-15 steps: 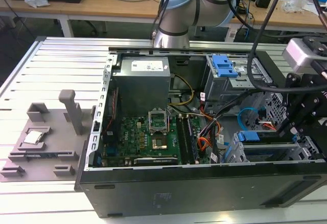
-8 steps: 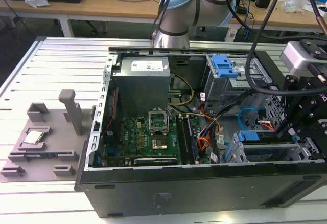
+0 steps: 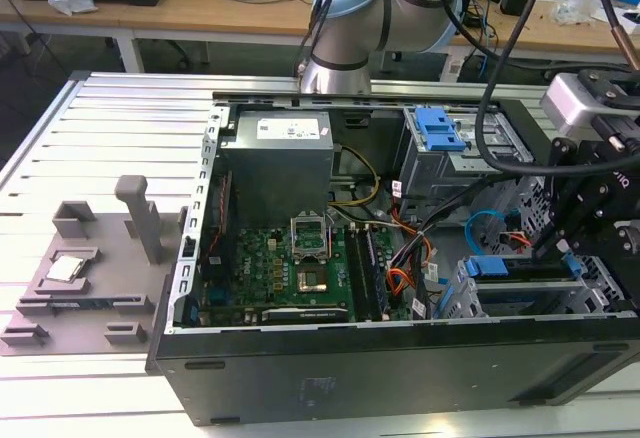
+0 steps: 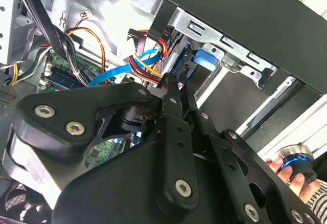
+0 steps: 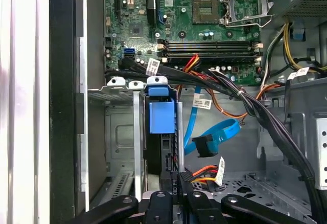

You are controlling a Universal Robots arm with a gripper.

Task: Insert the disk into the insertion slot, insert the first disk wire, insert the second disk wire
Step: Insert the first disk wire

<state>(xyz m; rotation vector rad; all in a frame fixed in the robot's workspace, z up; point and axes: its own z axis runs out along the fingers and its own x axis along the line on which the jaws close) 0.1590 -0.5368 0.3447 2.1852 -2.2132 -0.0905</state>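
- My gripper (image 5: 177, 196) is clenching the first disk wire (image 5: 176, 180), a black plug trailing red, orange and yellow leads, high over the floor of the open computer case (image 3: 350, 378).
- Just past the plug, the disk (image 5: 159, 116) is sitting inside the insertion slot (image 5: 115, 132) with its bright blue carrier tab facing my fingers. In the exterior view the slot is occupying the case's near corner, at the exterior view's right.
- The second disk wire (image 5: 212, 134), a flat blue cable ending in a black plug, is hanging loose just beside the slot, with its plug apart from the disk.
- A bundle of black cables (image 5: 240, 98) is crossing over the slot's far end, running along the edge of the motherboard (image 3: 290, 268).
- The motherboard is lying across the middle of the case, with the grey power supply (image 3: 275, 153) filling the far corner behind it.
- A taller grey cage with a blue tab (image 3: 440, 128) is standing along the case's far edge.
- Outside the case, a grey fixture tray (image 3: 90, 288) is resting on the slatted table (image 3: 120, 118), at the exterior view's left.
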